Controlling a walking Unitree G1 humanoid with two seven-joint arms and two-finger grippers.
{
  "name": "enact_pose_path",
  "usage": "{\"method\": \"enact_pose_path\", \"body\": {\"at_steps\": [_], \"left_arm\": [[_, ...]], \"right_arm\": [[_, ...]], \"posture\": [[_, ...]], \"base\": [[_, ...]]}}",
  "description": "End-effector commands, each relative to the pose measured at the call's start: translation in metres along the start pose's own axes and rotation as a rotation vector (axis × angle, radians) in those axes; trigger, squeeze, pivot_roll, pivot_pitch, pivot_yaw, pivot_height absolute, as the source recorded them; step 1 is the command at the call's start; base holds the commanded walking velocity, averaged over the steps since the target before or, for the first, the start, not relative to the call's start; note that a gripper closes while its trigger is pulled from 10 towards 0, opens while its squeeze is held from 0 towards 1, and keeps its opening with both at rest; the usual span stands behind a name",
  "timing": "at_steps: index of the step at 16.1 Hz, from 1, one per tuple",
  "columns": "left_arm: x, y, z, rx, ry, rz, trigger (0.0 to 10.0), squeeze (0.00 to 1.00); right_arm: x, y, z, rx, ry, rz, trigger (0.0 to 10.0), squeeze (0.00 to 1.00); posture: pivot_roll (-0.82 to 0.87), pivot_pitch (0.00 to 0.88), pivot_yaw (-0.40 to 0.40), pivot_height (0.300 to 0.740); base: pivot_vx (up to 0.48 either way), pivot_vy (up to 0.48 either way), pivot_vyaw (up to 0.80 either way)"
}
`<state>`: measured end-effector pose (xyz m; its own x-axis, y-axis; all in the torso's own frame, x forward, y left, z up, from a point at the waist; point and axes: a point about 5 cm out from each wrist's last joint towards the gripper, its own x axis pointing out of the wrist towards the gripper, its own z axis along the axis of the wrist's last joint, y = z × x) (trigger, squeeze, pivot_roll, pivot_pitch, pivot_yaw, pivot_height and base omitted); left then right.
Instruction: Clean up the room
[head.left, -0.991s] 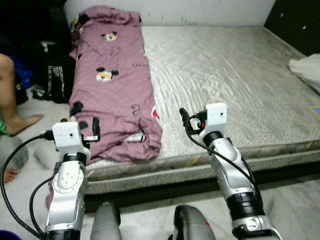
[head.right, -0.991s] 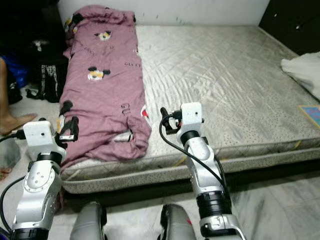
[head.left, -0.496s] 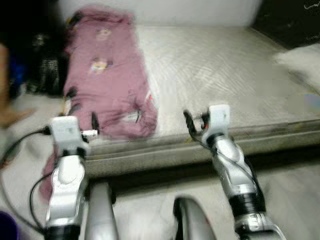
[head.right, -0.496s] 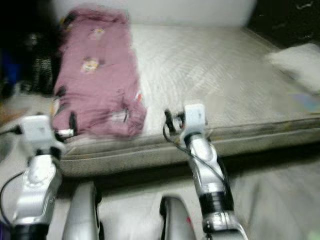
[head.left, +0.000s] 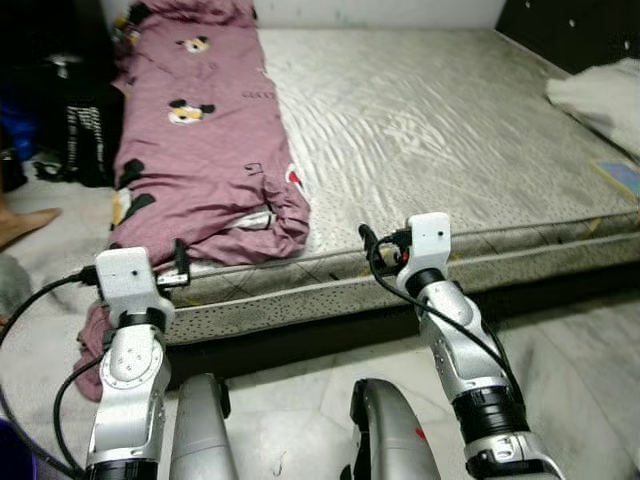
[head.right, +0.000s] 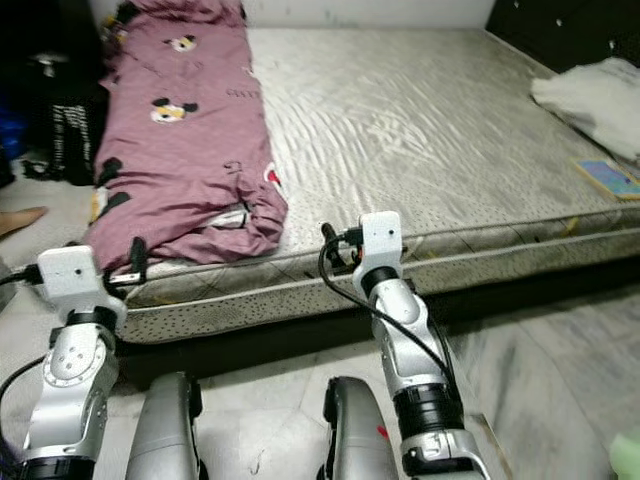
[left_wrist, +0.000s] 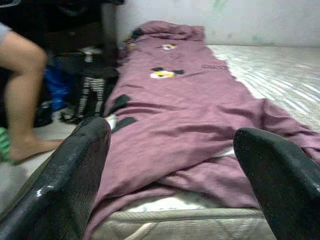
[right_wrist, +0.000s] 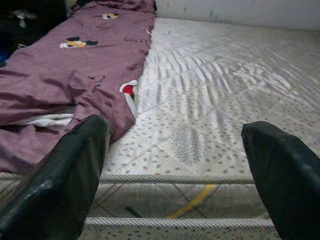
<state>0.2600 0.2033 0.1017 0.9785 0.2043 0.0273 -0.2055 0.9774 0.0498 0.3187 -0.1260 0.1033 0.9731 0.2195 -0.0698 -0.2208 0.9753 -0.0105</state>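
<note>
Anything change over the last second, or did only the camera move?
Mostly the camera: the whole view shifted and the bed edge now sits further from the arms, so the robot seems to have backed off or tilted. The left gripper and right gripper stay raised before the mattress, jaws open, holding nothing. The purple blanket lies as before on the bed's left side, nothing taken or dropped.

My blanket (head.left: 205, 150) is dusty mauve, printed with black-eared cartoon mouse faces and dark lettering. The mattress (head.left: 430, 140) beneath is pale grey-beige, quilted in diamonds with small dark speckles. My arms are silver, and the fingers (left_wrist: 75, 170) of my left claw (left_wrist: 175, 180) and my right claw (right_wrist: 175, 175) are glossy black. A white bundle (head.left: 600, 95) lies at the far edge.
</note>
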Motion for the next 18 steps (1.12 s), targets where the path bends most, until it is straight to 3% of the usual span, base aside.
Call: {"method": "enact_pose_path", "body": {"at_steps": [1, 6, 10, 18], "left_arm": [[0.0018, -0.0024, 0.0050, -0.004, -0.021, -0.012, 10.0, 0.00], [0.0024, -0.0038, 0.0045, -0.006, -0.021, -0.019, 10.0, 0.00], [0.0024, -0.0044, 0.0029, -0.011, -0.007, -0.014, 10.0, 0.00], [0.0061, -0.0047, 0.0017, -0.018, 0.006, 0.007, 10.0, 0.00]], "right_arm": [[0.0030, 0.0002, 0.0072, -0.015, -0.026, 0.009, 10.0, 0.00], [0.0033, 0.0015, 0.0078, -0.021, -0.034, 0.020, 10.0, 0.00], [0.0036, 0.0014, 0.0076, -0.010, -0.033, 0.021, 10.0, 0.00], [0.0033, 0.0010, 0.0072, -0.005, -0.033, 0.023, 10.0, 0.00]], "posture": [[-0.09, 0.000, -0.078, 0.568], [-0.09, 0.000, -0.078, 0.568], [-0.09, 0.000, -0.080, 0.534], [-0.09, 0.000, -0.079, 0.529]], "base": [[0.480, 0.000, 0.00], [0.480, 0.000, 0.00], [0.340, 0.000, 0.00], [0.000, 0.000, 0.00]]}}
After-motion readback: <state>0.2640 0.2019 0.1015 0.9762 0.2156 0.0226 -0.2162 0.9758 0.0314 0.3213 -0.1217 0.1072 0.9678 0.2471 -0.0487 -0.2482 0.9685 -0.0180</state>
